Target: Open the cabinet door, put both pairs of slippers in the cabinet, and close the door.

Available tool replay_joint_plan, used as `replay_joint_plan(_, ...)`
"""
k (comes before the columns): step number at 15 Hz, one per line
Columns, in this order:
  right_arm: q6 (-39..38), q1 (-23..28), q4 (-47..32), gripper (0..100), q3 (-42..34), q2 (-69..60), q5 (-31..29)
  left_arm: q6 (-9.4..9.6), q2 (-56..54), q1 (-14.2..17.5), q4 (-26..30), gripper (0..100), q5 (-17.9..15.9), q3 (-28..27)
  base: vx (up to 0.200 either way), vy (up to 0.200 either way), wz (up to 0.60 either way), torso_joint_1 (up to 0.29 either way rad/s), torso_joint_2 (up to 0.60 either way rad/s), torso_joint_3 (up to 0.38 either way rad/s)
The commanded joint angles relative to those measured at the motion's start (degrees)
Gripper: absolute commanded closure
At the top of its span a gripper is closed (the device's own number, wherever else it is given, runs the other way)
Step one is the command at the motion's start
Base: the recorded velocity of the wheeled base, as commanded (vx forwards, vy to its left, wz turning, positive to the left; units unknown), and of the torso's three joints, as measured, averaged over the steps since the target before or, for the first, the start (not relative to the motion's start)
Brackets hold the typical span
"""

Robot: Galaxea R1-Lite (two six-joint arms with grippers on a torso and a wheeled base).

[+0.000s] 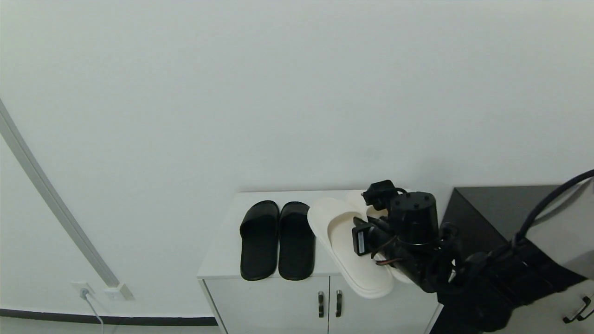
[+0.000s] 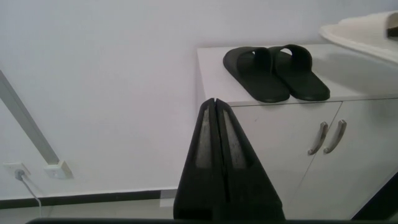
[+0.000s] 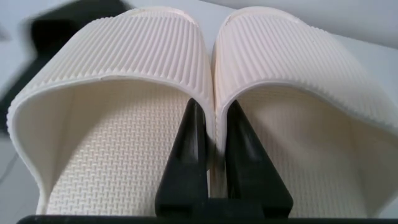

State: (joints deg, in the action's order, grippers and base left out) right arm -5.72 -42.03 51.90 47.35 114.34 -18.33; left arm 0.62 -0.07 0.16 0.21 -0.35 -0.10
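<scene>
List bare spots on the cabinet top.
Bare: the cabinet top strip between its left edge and the black slippers, plus a thin band behind them by the wall. Also bare: right half, below the white slippers held up by the right gripper.

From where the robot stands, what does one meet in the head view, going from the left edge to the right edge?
wall socket → black slippers → white slippers → dark cabinet top

A plain room, like a home entryway (or a mock-up of one): bare white wall [image 1: 297, 93], low white cabinet [image 1: 264, 301] topped with black slippers [image 1: 260, 241], cream slippers [image 1: 343, 241] held above it, wall socket [image 1: 82, 288].
</scene>
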Motion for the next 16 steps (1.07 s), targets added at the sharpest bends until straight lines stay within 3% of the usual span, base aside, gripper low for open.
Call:
replay_joint_plan(1, 0.4, -2.4, 0.0, 100, -6.3, -11.2, 6.4, -0.01, 0.1, 0.0, 0.0, 100, 0.0, 0.0, 0.000, 0.000, 0.00, 0.000, 0.00, 0.000)
replay_joint_plan(8, 1.0, -4.7, -8.5, 100, -11.0, -23.5, 21.3, -0.01, 0.1, 0.0, 0.0, 100, 0.0, 0.0, 0.000, 0.000, 0.00, 0.000, 0.00, 0.000)
replay_joint_plan(14, 13.9, -4.7, -7.9, 100, -16.6, -24.2, 24.1, -0.09, 0.1, 0.0, 0.0, 100, 0.0, 0.0, 0.000, 0.000, 0.00, 0.000, 0.00, 0.000)
replay_joint_plan(16, 14.8, -4.5, -7.2, 100, -16.9, -24.2, 24.3, -0.09, 0.1, 0.0, 0.1, 100, 0.0, 0.0, 0.000, 0.000, 0.00, 0.000, 0.00, 0.000)
